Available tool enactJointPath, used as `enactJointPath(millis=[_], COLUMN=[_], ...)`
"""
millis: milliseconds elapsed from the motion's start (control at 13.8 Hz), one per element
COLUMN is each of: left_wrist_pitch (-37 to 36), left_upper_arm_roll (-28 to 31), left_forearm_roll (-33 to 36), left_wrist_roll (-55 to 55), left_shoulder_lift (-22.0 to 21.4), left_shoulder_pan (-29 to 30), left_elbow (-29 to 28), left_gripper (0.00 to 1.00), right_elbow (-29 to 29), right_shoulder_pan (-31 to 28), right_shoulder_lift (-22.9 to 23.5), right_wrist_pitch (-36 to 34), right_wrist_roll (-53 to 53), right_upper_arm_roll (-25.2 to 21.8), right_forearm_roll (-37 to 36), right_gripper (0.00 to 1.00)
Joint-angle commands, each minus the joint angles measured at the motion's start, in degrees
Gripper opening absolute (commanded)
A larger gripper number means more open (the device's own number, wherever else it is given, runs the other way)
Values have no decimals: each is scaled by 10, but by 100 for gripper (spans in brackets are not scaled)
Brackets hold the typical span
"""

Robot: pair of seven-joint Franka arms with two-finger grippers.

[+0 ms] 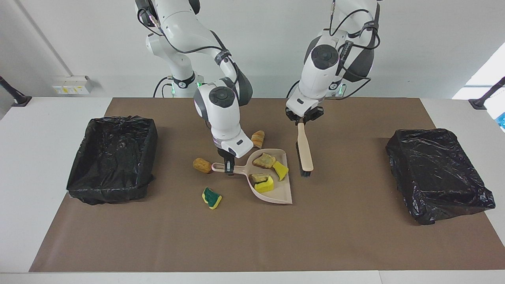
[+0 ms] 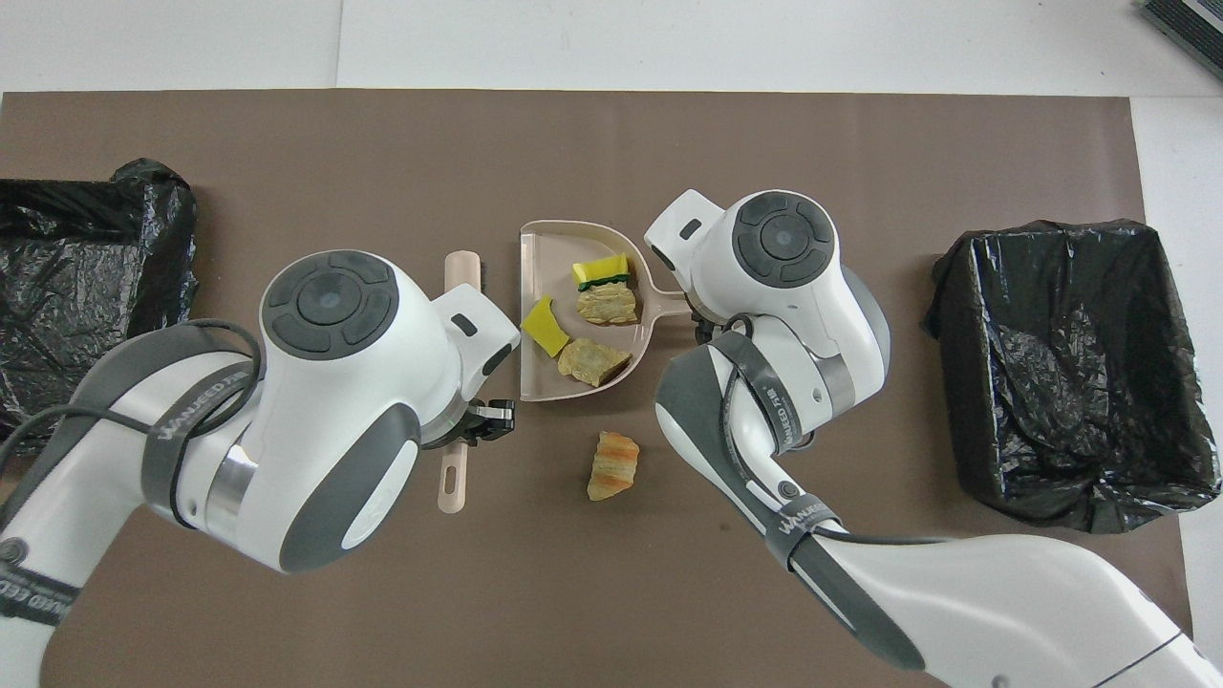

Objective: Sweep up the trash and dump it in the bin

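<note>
Your left gripper holds the hand brush by its handle, fingers clamped, bristles well above the desk at frame centre. Your right gripper pinches the beige dustpan handle. Four scraps lie in the pan; three more sit around it.

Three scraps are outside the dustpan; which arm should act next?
Probably the left: its pincer holds the brush, lifted clear beside the dustpan. The right pincer only steadies the dustpan's handle.
</note>
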Motion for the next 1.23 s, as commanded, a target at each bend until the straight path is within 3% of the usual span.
enactJointPath(millis=[0,289,434,795,1012,1156], left_wrist_pitch=[-63,-124,-116,2,71,114], left_upper_arm_roll=[-1,-1,-1,-9,-9,-9], left_forearm_roll=[-9,-10,-10,-28,-41,-41], left_wrist_roll=[32,39,37,-14,-67,-85], left_shoulder_lift=[-44,-60,-90,-200,-197,-170], left_shoulder_pan=[28,60,59,1,-62,-109], left_elbow=[0,-12,-56,-219,-254,-272], left_gripper=[0,0,0,0,0,0], right_elbow=[-6,3,3,46,47,48], right_shoulder_pan=[-14,-50,-84,-199,-271,-320], right_shoulder_lift=[-11,-53,-81,-92,-93,-93], right_wrist_pitch=[-9,-62,-105,-162,-171,-191], right_wrist_roll=[-13,-46,-96,-247,-358,-427], right_upper_arm_roll=[6,6,6,6,3,2], right_forearm_roll=[14,16,36,56,63,63], right_gripper=[0,0,0,0,0,0])
